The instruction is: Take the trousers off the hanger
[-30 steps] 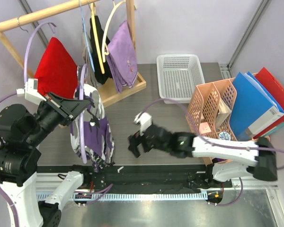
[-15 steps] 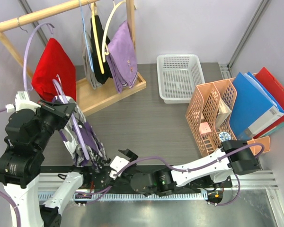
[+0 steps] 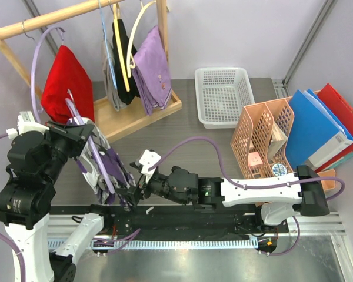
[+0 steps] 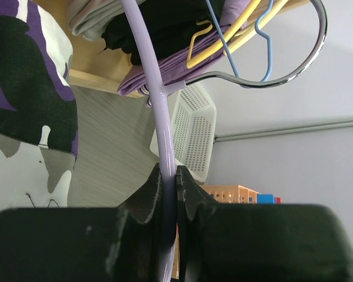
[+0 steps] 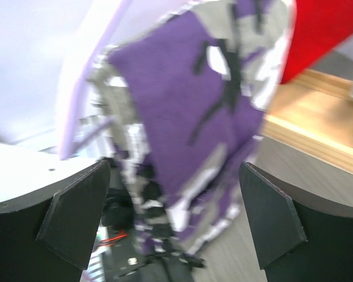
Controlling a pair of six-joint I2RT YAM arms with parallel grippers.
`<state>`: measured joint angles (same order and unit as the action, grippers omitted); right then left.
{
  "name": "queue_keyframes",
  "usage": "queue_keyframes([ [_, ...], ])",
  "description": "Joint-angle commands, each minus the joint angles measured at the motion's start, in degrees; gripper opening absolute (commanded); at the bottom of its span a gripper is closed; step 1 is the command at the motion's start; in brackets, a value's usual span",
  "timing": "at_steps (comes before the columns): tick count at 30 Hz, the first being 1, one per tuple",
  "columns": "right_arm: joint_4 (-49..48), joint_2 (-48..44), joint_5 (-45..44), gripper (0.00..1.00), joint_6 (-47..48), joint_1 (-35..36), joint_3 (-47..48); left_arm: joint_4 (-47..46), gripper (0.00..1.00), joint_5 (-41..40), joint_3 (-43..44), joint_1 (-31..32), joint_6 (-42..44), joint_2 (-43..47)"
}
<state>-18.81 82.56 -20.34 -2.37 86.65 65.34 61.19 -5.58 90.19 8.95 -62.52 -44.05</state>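
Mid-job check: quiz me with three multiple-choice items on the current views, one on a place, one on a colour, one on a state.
1. Where is the white basket?
A. on the table, right of the wooden rack
B. hung on the rail
C. on the floor

2. What colour is the hanger in the left pincer?
A. yellow
B. lilac
C. blue

3. The right pincer is:
A. open
B. shut on the trousers
C. shut on the hanger

Key:
1 A, it stands on the tabletop beside the rack's base.
2 B, the rod it clamps is lilac.
3 A, its fingers stand wide apart, with the camouflage trousers ahead of them.
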Motion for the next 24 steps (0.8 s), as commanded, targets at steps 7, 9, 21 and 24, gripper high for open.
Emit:
queue_keyframes([
  [7, -1.13, 1.28, 9.89, 0.91, -5.98, -1.05, 3.57, -11.70, 0.00, 1.62, 4.64, 0.10, -2.69, -0.51],
  [9, -2.19, 1.46, 8.04, 0.84, -5.72, -1.22, 2.86, -11.71, 0.00, 1.89, 4.55, 0.10, -2.87, -0.25],
  [21, -5.71, 5.06, 2.06, 0.84, -5.98, -3.51, 5.85, -11.88, 0.00, 4.53, 4.38, 0.10, -3.92, 0.37],
  [24, -7.20, 5.85, 2.49, 0.83, -6.07, -4.82, 6.11, -11.44, 0.00, 4.70, 4.29, 0.10, -3.92, 0.72],
])
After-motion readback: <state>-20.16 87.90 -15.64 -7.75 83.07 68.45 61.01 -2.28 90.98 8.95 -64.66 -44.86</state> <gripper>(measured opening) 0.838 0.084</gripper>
